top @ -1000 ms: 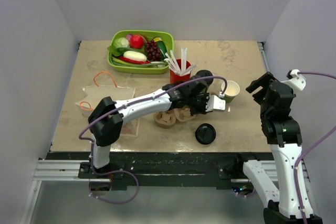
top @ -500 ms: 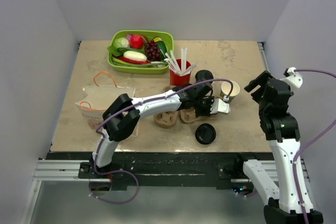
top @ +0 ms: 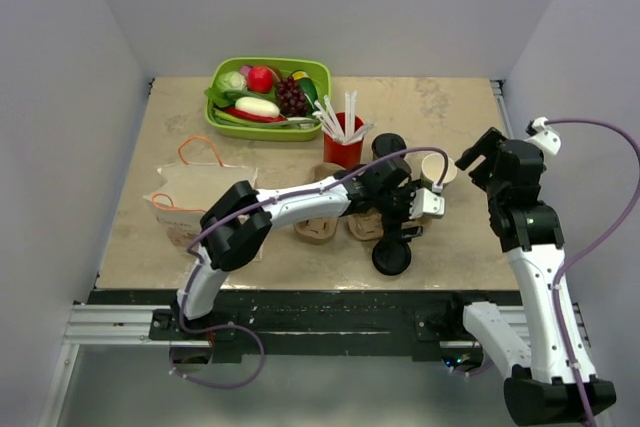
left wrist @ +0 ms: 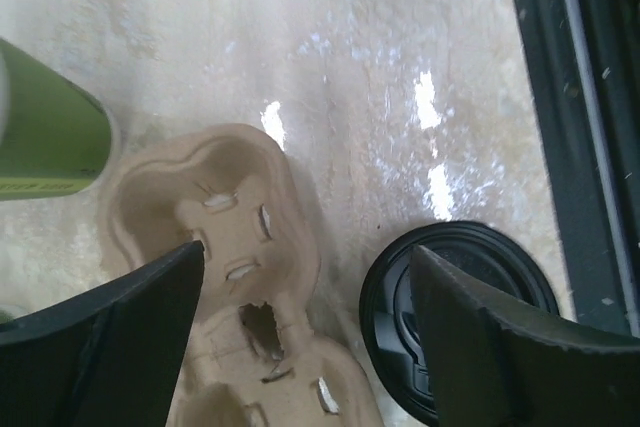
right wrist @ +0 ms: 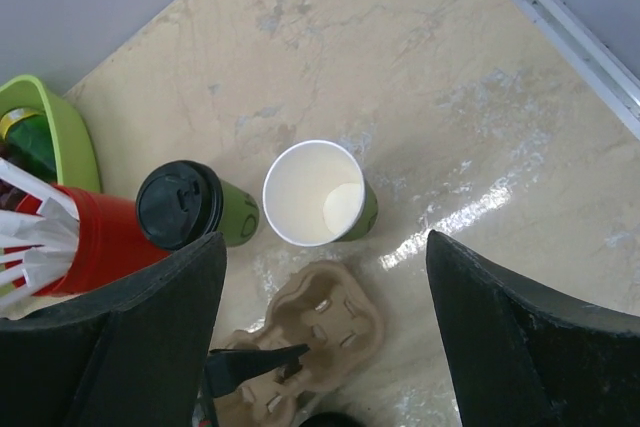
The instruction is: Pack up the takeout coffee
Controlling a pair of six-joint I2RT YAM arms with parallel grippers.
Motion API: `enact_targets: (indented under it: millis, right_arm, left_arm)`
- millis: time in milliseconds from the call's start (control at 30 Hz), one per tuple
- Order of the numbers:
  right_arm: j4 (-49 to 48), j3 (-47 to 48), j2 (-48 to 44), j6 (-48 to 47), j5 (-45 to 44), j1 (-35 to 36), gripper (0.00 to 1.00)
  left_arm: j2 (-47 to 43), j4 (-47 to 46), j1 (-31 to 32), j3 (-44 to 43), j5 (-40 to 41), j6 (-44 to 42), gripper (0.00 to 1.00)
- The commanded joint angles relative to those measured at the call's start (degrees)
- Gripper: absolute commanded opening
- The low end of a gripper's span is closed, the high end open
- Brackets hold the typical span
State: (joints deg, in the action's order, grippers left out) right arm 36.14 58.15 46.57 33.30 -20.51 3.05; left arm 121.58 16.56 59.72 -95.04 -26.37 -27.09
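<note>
Loose black lid (left wrist: 455, 322) flat on table (left wrist: 400, 47), front edge. Left gripper (left wrist: 305, 252) over it, fingers spread, gripping nothing; lid partly behind one finger, cardboard cup carrier (left wrist: 235, 247) between them. Farther: open green cup (right wrist: 318, 192) upright, centred under right gripper (top: 478, 155), fingers wide, no contact. Lidded green cup (right wrist: 190, 207) beside red cup (right wrist: 95, 242).

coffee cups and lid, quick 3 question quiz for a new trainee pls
1. True or false: the open green cup has its lid on.
2. Where is the loose black lid? A) on the table beside the cardboard carrier B) inside the carrier C) on the open cup
3. Fill in: the lidded green cup stands next to the ___ cup of white sticks.
Key: 1 false; 2 A; 3 red.
</note>
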Motion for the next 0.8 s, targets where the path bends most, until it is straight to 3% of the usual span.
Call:
enact_targets:
  millis: [0,133,233,300,400,600,767]
  right_arm:
    - [-4.06,1.87,3.17,-2.44,5.48,0.03,0.85]
    - [-6.34,3.55,5.2,-7.26,12.23,0.03,0.86]
    - [-9.68,3.11,5.55,-11.57,22.34,0.11,0.86]
    - [-11.7,2.24,5.55,-13.51,31.09,0.11,0.86]
    - [-11.01,0.65,5.29,-15.89,34.05,2.13,0.85]
    - [-5.39,-1.46,13.25,-14.49,15.7,23.64,0.83]
    - [0.33,-1.81,22.42,-11.24,7.17,25.6,0.79]
  left_arm:
    - [-10.56,-4.09,0.22,-1.98,0.09,7.22,0.97]
    - [-18.73,-2.58,0.39,-0.5,4.3,15.82,1.0]
    - [-27.69,-2.24,0.39,3.72,13.6,26.18,1.0]
    - [-35.24,0.4,0.39,7.49,20.55,33.66,1.0]
    - [-47.28,0.58,0.39,16.8,25.65,40.69,0.99]
    - [-66.98,12.08,0.39,23.94,44.02,57.31,1.0]
    - [-74.19,23.93,0.39,23.24,50.87,69.16,0.99]
